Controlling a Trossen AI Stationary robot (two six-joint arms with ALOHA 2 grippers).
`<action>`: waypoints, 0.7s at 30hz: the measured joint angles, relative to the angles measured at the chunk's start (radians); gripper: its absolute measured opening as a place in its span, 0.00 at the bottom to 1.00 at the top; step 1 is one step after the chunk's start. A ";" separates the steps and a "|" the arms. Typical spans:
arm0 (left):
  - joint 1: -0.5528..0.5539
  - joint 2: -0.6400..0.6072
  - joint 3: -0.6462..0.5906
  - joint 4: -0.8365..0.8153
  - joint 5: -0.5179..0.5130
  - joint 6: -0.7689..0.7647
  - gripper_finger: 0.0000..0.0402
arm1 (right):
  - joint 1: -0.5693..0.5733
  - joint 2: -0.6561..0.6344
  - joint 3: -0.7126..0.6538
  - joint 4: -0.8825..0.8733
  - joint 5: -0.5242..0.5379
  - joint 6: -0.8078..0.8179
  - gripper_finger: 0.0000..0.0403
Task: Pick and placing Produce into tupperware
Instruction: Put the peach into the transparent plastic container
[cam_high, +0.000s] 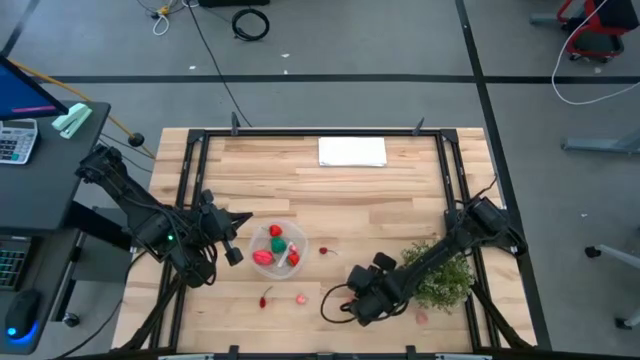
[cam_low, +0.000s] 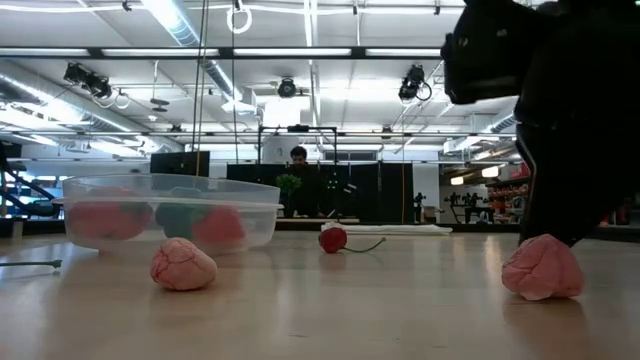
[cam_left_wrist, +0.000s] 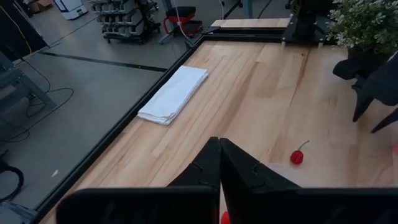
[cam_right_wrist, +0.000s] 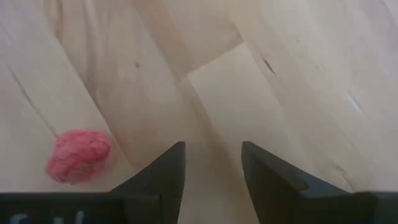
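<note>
Tub (cam_high: 257, 236) just beside the closed left gripper (cam_high: 234, 254) holds three or four pieces. Four lie loose on the table; a pink one (cam_right_wrist: 78, 156) sits just beside the open, empty right gripper (cam_right_wrist: 212, 163).

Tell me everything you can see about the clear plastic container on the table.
The tupperware is a small, round, shallow bowl of clear plastic with a raised rim and no lid on it. It sits upright on the wooden table, toward the left front, just beside the left gripper. Inside lie several pieces of produce: red and pink ones and one green. From the low view its walls look slightly cloudy, with the pieces showing through. Nothing grips it.
</note>
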 joint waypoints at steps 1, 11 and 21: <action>0.000 0.000 0.000 -0.001 0.000 0.000 0.02 | -0.002 -0.003 0.003 0.002 -0.001 -0.007 0.41; 0.000 0.000 0.000 -0.001 0.000 -0.004 0.06 | 0.005 -0.014 0.011 0.086 -0.062 -0.025 0.41; 0.000 0.000 0.000 -0.001 0.000 -0.005 0.02 | 0.010 -0.014 0.011 0.166 -0.188 -0.067 0.41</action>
